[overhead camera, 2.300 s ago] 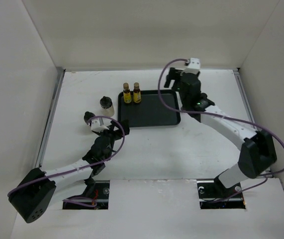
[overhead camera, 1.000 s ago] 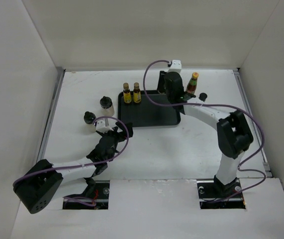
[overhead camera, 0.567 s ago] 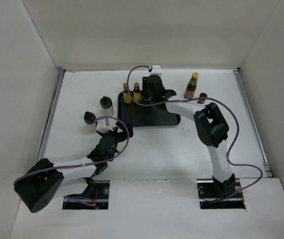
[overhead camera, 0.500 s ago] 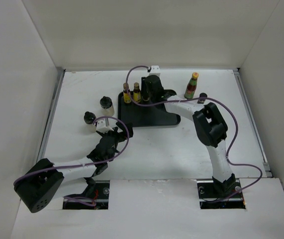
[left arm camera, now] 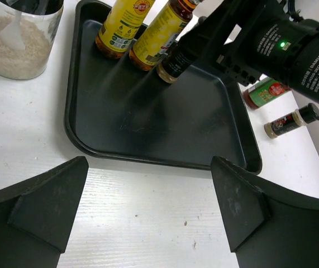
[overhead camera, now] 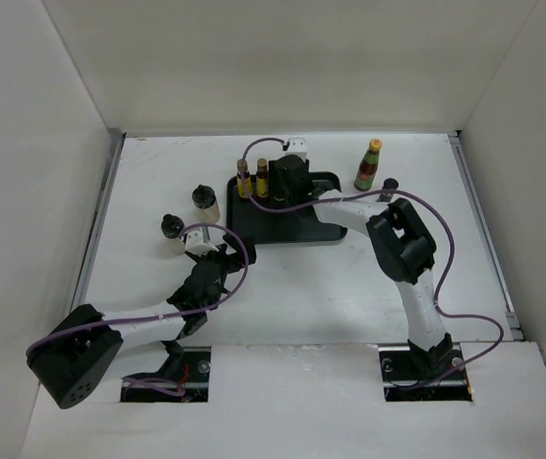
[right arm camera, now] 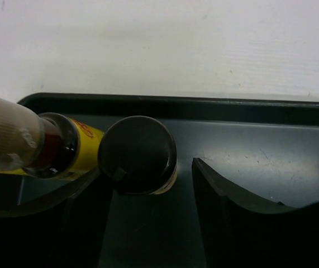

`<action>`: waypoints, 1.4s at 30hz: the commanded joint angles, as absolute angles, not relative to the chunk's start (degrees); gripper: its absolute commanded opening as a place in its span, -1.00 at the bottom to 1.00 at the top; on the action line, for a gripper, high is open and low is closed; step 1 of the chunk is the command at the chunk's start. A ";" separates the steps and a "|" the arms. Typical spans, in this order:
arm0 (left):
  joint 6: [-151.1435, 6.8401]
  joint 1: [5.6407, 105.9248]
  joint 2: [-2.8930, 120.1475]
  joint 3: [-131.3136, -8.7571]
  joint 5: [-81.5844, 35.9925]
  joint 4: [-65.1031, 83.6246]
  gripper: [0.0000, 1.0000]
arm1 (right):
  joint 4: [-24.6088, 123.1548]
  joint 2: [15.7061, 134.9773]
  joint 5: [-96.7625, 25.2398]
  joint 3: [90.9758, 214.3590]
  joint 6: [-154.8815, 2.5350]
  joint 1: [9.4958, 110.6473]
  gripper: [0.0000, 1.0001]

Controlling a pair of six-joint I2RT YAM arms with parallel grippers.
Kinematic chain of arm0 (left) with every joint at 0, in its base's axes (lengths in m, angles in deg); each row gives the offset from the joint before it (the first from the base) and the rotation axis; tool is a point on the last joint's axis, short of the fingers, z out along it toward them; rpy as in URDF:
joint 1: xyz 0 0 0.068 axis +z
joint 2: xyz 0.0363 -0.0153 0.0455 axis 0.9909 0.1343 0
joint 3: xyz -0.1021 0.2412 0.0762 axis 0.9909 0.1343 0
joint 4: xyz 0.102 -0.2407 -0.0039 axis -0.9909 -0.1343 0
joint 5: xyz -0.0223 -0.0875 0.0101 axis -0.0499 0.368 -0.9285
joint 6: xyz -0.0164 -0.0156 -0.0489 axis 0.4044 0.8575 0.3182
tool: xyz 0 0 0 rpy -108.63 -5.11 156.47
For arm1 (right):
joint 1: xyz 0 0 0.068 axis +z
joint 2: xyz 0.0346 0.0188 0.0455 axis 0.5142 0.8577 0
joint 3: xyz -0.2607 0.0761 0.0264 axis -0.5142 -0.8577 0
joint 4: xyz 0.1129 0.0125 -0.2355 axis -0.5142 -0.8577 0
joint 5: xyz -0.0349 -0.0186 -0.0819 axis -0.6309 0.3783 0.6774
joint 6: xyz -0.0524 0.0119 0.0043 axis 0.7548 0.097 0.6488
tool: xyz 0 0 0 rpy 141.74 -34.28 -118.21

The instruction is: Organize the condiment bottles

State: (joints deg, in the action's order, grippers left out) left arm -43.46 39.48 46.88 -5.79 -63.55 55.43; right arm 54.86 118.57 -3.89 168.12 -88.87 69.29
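Two yellow-labelled bottles (overhead camera: 242, 179) (overhead camera: 262, 177) stand at the back left of the black tray (overhead camera: 316, 228). My right gripper (overhead camera: 285, 184) hangs over the tray beside them. In the right wrist view its fingers (right arm camera: 220, 190) straddle a dark black-capped bottle (right arm camera: 138, 154) standing next to a yellow bottle (right arm camera: 64, 151); a gap shows on the right side, so the jaws are open. The red bottle (overhead camera: 369, 164) and the other dark bottle (overhead camera: 388, 188) stand right of the tray. Two cream jars (overhead camera: 206, 203) (overhead camera: 171, 229) stand left of it. My left gripper (overhead camera: 217, 256) is open and empty.
White walls close in the table on the left, back and right. In the left wrist view the tray (left arm camera: 148, 117) lies ahead of my left gripper (left arm camera: 149, 163), with a cream jar (left arm camera: 14, 44) at the upper left.
My right arm swung left from the back right corner across the tray, bringing the dark bottle beside the yellow ones. The red bottle and the other dark bottle came into view. Left arm barely moved.
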 commanded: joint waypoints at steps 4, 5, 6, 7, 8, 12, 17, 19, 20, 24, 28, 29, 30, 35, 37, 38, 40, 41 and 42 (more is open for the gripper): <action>-43.92 39.53 46.41 -7.62 -62.96 59.01 0.87 | 57.42 112.05 -1.58 165.99 -89.75 69.57 0.47; -43.92 39.53 46.50 -7.62 -62.96 59.01 0.87 | 57.77 110.82 -1.32 165.37 -89.84 69.57 0.50; -43.92 39.53 46.59 -7.62 -62.96 59.01 0.87 | 57.95 109.50 -1.23 164.75 -89.84 69.57 0.51; -43.92 39.53 46.59 -7.62 -62.96 59.01 0.87 | 57.95 108.18 -1.23 164.05 -89.84 69.57 0.52; -43.92 39.35 46.50 -7.62 -62.87 59.01 0.87 | 57.95 106.69 -1.23 163.17 -89.75 69.57 0.53; -43.92 39.53 46.77 -7.71 -62.70 59.01 0.87 | 57.96 101.06 -1.23 159.05 -89.40 69.57 0.58; -43.92 39.26 46.68 -7.80 -62.43 59.01 0.87 | 58.13 93.07 -0.53 150.27 -89.22 67.74 0.59; -43.83 39.26 47.12 -7.89 -62.43 59.01 0.87 | 58.57 89.73 0.61 146.40 -88.96 64.84 0.59; -43.83 39.09 46.94 -7.89 -62.35 59.10 0.87 | 58.66 87.97 1.49 144.38 -88.78 62.82 0.59; -43.83 39.08 46.59 -7.71 -62.52 59.10 0.87 | 58.31 81.46 5.97 136.90 -87.99 54.13 0.70; -43.83 39.00 47.47 -8.06 -62.00 59.28 0.87 | 57.95 80.57 5.11 133.81 -87.90 46.56 0.84; -43.83 39.00 47.56 -8.06 -61.99 59.36 0.87 | 57.95 81.09 4.49 133.81 -87.82 45.59 0.85; -43.83 39.08 47.82 -8.06 -61.99 59.54 0.87 | 57.95 82.05 3.44 134.07 -87.82 44.36 0.85; -43.83 39.26 48.53 -8.24 -61.56 59.98 0.87 | 58.57 87.86 -3.15 137.58 -87.47 40.57 0.84; -43.83 39.52 48.61 -8.24 -61.56 59.98 0.87 | 58.66 89.44 -5.08 138.55 -87.90 39.34 0.79; -43.74 39.70 48.87 -8.24 -61.56 59.98 0.87 | 58.83 90.14 -5.70 139.08 -88.16 38.73 0.75; -43.74 39.61 49.14 -8.24 -61.56 59.98 0.87 | 59.97 91.37 -6.41 139.78 -88.26 38.20 0.59; -43.74 39.61 49.05 -8.24 -61.47 59.98 0.87 | 60.24 91.82 -6.59 139.96 -88.26 38.19 0.50; -43.74 39.61 49.05 -8.24 -61.47 59.98 0.87 | 60.24 92.25 -6.85 140.22 -88.26 38.19 0.40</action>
